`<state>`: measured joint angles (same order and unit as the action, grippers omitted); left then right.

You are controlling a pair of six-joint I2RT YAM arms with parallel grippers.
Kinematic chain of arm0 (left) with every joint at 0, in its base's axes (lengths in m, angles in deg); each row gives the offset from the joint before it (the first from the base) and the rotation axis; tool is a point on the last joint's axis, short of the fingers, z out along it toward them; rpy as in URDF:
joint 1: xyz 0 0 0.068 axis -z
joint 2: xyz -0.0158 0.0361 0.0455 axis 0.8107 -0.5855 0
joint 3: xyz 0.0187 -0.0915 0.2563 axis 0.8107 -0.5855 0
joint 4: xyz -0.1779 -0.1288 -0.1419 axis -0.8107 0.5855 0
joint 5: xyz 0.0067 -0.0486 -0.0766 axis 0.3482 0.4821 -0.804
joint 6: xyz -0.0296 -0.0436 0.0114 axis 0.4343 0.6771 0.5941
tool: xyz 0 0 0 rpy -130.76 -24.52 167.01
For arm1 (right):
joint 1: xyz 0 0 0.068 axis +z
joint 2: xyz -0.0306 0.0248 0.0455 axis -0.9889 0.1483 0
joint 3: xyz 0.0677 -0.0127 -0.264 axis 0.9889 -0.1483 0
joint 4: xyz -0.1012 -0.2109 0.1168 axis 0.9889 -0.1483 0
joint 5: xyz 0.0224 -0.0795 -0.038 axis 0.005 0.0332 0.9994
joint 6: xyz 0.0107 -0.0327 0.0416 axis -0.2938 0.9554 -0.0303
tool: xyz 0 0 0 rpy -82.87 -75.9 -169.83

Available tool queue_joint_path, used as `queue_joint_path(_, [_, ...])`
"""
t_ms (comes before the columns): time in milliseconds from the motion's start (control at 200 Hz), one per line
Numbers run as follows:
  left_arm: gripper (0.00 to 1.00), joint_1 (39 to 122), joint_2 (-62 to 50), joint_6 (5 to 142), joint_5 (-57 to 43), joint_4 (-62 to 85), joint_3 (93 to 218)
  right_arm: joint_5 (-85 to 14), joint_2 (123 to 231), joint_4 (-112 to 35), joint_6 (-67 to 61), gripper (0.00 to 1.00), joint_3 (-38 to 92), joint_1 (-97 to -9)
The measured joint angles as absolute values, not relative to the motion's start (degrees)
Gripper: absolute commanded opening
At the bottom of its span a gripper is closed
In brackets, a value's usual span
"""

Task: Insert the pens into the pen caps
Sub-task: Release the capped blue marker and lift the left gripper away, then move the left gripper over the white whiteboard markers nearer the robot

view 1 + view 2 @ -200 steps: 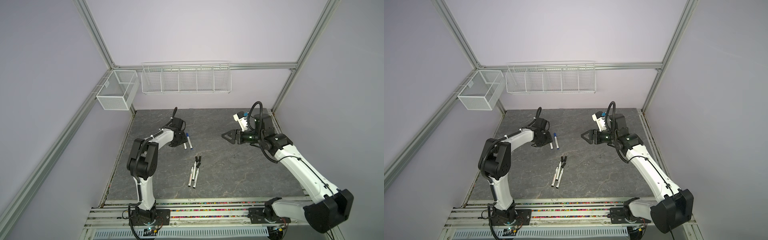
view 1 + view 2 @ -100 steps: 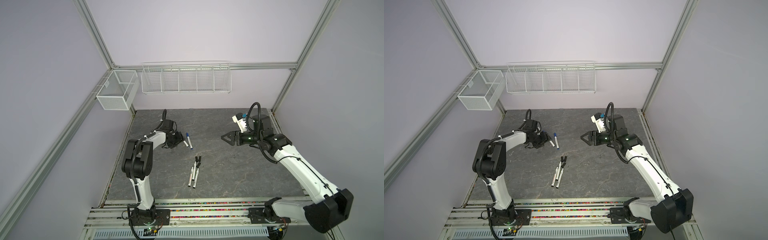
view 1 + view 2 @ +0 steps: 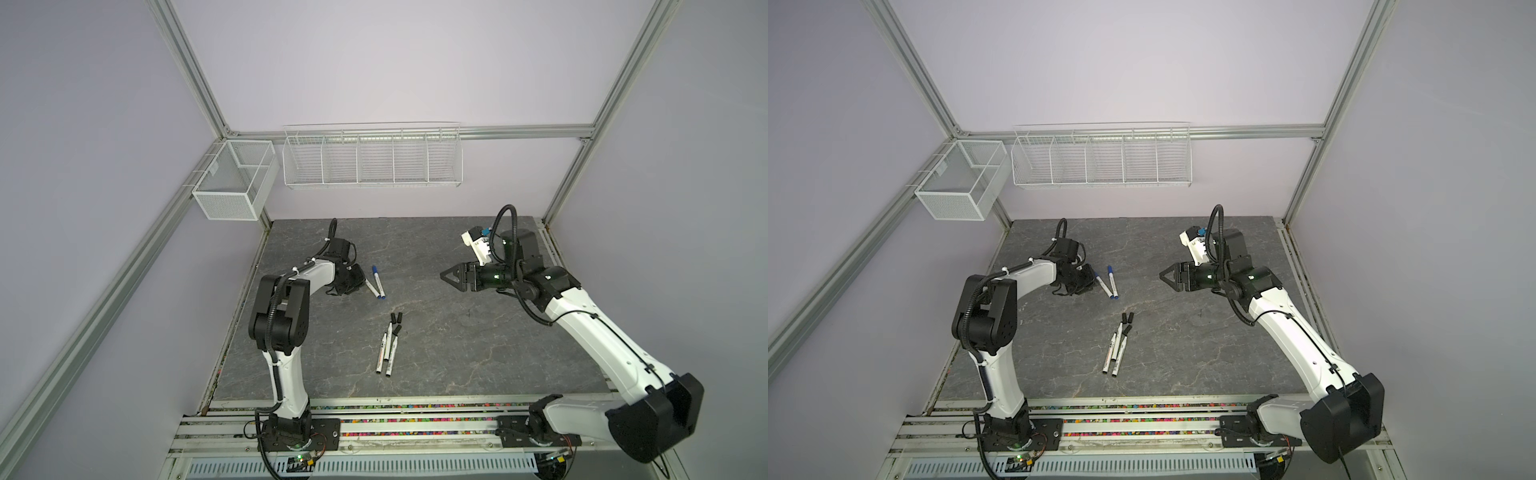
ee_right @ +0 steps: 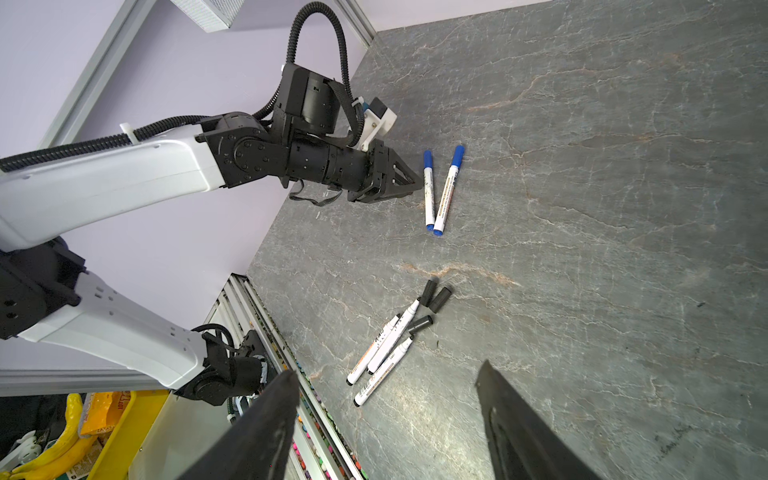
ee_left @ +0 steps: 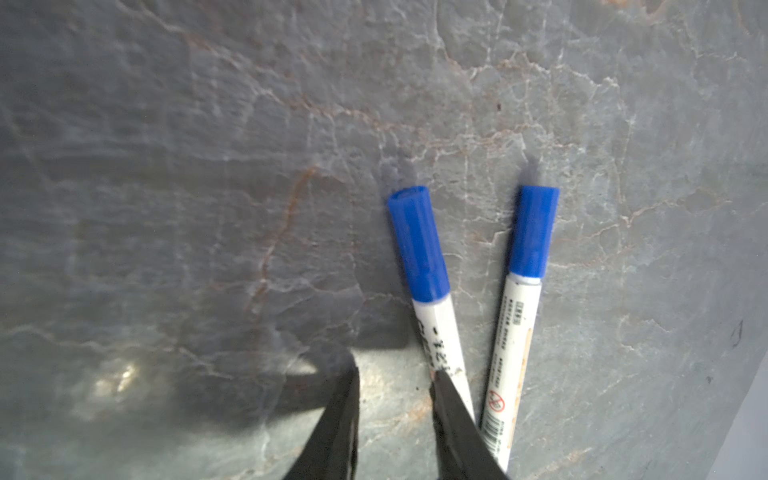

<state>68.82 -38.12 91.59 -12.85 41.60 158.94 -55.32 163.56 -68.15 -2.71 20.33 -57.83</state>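
Observation:
Two pens with blue pen caps on them (image 3: 375, 284) (image 3: 1108, 283) (image 4: 438, 195) lie in a narrow V at the table's back left. My left gripper (image 3: 360, 279) (image 3: 1091, 277) (image 5: 395, 372) is low on the table beside them. It stands narrowly open with bare table in the gap, and one fingertip (image 5: 446, 386) overlaps the nearer pen's barrel (image 5: 440, 332). Three uncapped black-tipped pens (image 3: 386, 348) (image 3: 1115, 351) (image 4: 382, 349) lie mid-table, with three loose black pen caps (image 3: 397, 319) (image 3: 1128, 319) (image 4: 434, 294) by their tips. My right gripper (image 3: 445, 276) (image 3: 1163, 277) (image 4: 387, 370) hovers open and empty at the back right.
A wire basket rack (image 3: 372, 158) hangs on the back wall and a mesh box (image 3: 232, 183) on the left frame. A rail with coloured bits (image 3: 415, 409) runs along the front edge. A yellow bin (image 4: 120, 432) sits below the table's edge.
My left arm has shifted slightly beside the blue-capped pens and its jaws have narrowed. The right arm and the other pens have stayed put, but the blue-capped pen nearer my left gripper has swung, its lower end now by the other's.

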Motion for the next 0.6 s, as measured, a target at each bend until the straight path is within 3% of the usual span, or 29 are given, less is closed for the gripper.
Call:
queue_joint_path(235, [0.33, 70.0, -33.0, 89.0, -11.0, 40.5, 155.4, -54.9, 164.6, -68.6, -2.7, 0.71, 22.2, -57.6])
queue_joint_path(470, [0.34, 79.0, -14.6, 83.5, -1.5, 39.6, 148.3, -53.4, 164.0, -68.4, -2.7, 0.71, 22.2, -57.6])
queue_joint_path(600, [0.34, 84.6, -3.2, 84.5, 1.8, 36.9, 137.5, -52.6, 163.6, -67.8, -2.7, 0.71, 22.2, -57.6])
